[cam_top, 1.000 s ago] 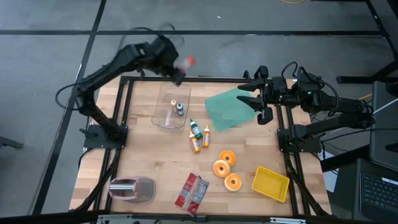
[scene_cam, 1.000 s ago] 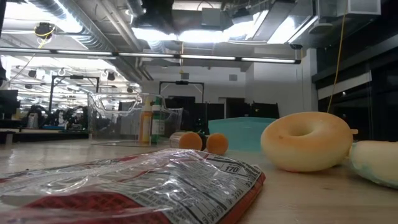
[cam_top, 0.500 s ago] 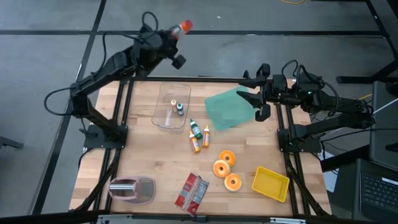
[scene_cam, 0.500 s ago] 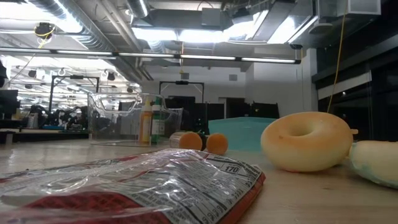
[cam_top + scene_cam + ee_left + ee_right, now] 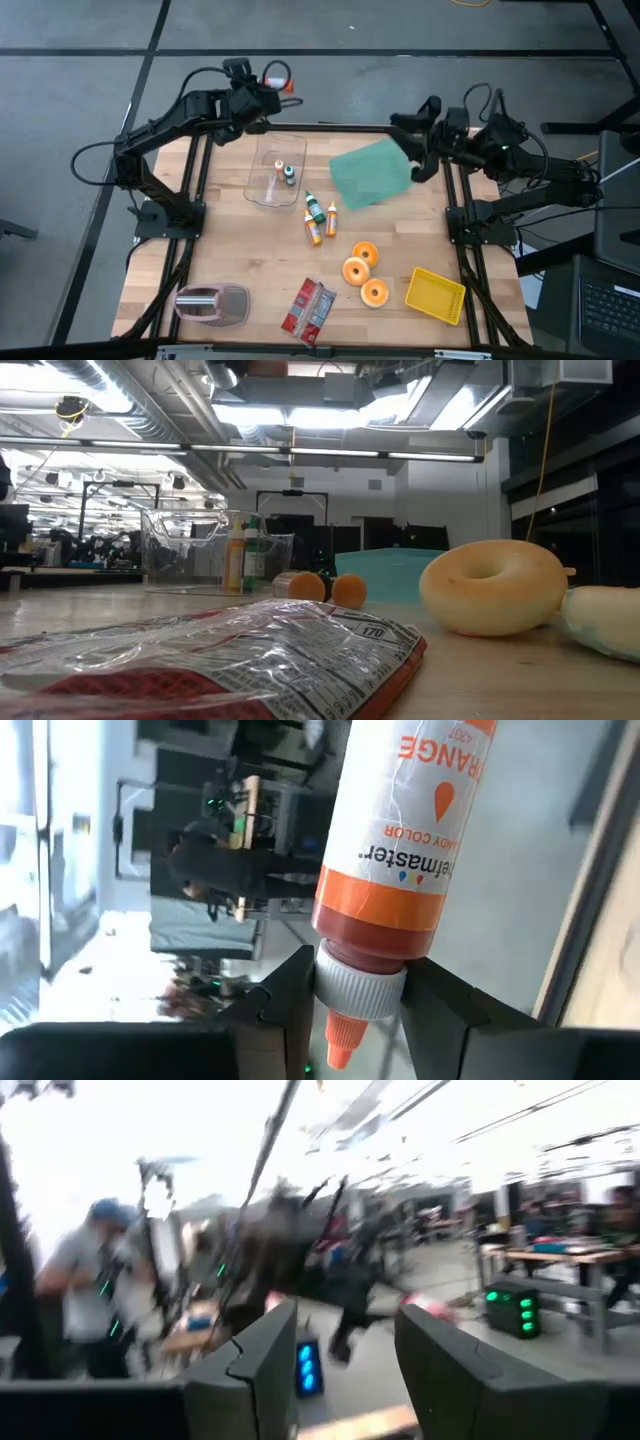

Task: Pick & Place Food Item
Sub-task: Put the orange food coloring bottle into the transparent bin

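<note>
My left gripper [image 5: 262, 88] hangs in the air over the table's far edge, just beyond the clear container's far end, shut on an orange food-colouring bottle [image 5: 410, 830] that also shows in the high view [image 5: 277, 80]. My right gripper [image 5: 415, 148] is open with nothing between its fingers, raised over the far right side above a teal sheet [image 5: 370, 172]. Two small bottles stand inside the container. Three more bottles [image 5: 318, 218] lie on the wood just nearer than it. My left gripper pinches the orange bottle by its white cap [image 5: 360, 992] between its two fingers. The nozzle [image 5: 340, 1042] points back toward the wrist and the body sticks out beyond the fingertips, along the fingers. The fingers come about level from the table's left. The bottle is lifted clear of everything.
Three orange-and-cream doughnuts [image 5: 362, 270] lie at centre right, a yellow tray [image 5: 436, 295] at the near right, a red snack packet [image 5: 307, 310] at the near middle and a pink-grey object [image 5: 212, 303] at the near left. In the low view, packet [image 5: 230, 660] and doughnut [image 5: 493, 598] stand close.
My left gripper has carried the orange bottle up and away from the container's far end toward the table's far left corner. It has rolled its wrist strongly, so the bottle has turned about with it. My right gripper has tipped slightly upward in place.
</note>
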Action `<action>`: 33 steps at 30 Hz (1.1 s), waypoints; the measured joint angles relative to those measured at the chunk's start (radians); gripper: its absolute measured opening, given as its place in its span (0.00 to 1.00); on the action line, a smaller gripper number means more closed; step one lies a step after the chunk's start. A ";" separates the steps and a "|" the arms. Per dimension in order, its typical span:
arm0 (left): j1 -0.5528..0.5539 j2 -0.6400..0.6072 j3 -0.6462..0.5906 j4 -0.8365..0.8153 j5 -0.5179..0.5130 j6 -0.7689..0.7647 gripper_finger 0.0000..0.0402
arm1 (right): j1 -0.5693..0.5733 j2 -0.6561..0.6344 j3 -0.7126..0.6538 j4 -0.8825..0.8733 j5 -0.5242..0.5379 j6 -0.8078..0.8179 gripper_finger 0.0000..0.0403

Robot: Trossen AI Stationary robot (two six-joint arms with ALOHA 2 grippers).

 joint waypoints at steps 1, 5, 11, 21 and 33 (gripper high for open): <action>-0.002 0.001 0.000 -0.030 0.013 0.023 0.28 | 0.000 0.000 0.000 0.024 0.029 0.020 0.42; -0.028 0.005 -0.001 -0.166 0.097 0.077 0.28 | 0.000 0.000 0.000 0.106 0.107 0.034 0.42; -0.097 0.034 -0.038 -0.343 0.173 0.059 0.28 | 0.000 0.000 0.000 0.171 0.112 0.062 0.42; -0.159 0.159 -0.282 -0.360 0.380 -0.128 0.28 | 0.000 0.000 0.000 0.172 0.104 0.085 0.42; -0.226 0.280 -0.388 -0.362 0.533 -0.243 0.28 | 0.000 0.000 0.000 0.169 0.101 0.085 0.42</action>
